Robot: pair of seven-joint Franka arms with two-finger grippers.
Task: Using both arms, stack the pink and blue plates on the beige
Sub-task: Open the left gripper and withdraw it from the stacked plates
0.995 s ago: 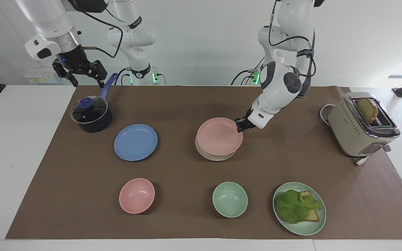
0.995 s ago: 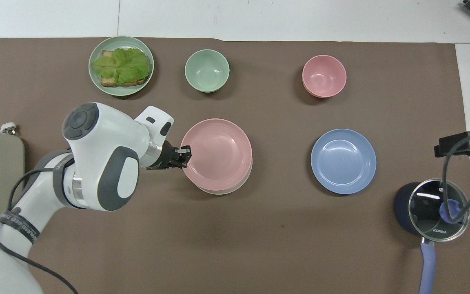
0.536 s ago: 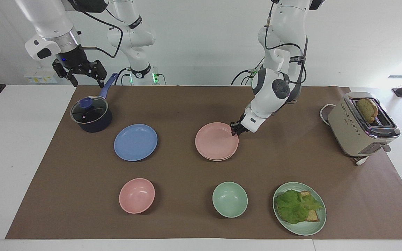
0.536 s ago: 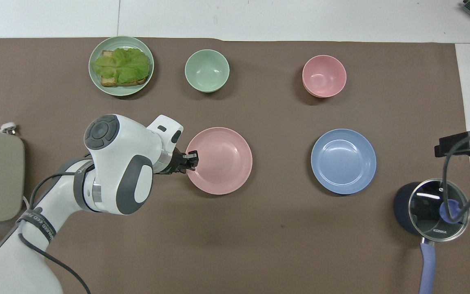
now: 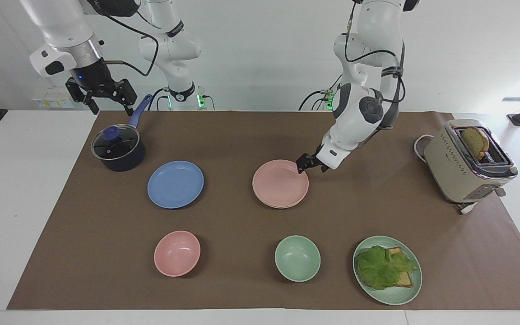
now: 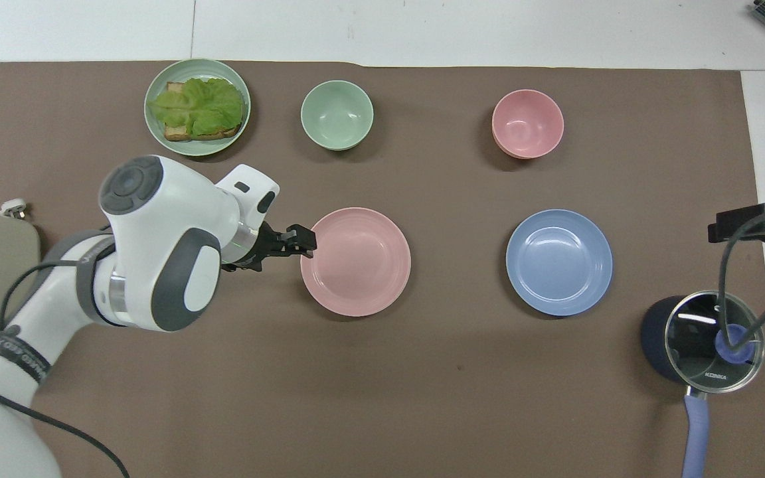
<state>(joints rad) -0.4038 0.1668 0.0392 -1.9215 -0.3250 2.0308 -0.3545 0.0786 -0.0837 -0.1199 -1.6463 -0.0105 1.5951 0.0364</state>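
In the facing view's upper left, my right gripper waits open above the saucepan. Left of centre lies the blue plate, unstacked. At centre the pink plate sits on the beige plate. My left gripper hangs open at its rim; a careless pull-back could drag that stack askew.

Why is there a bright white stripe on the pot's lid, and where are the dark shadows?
Overhead view: the glass lid of the pot mirrors a lamp as a white streak; soft shadows hug the blue plate and the pink plate. Facing view: the lid shows only a faint gleam, daylight whitens the wall beside the toaster, and the left hand's fingers are dark against the mat.
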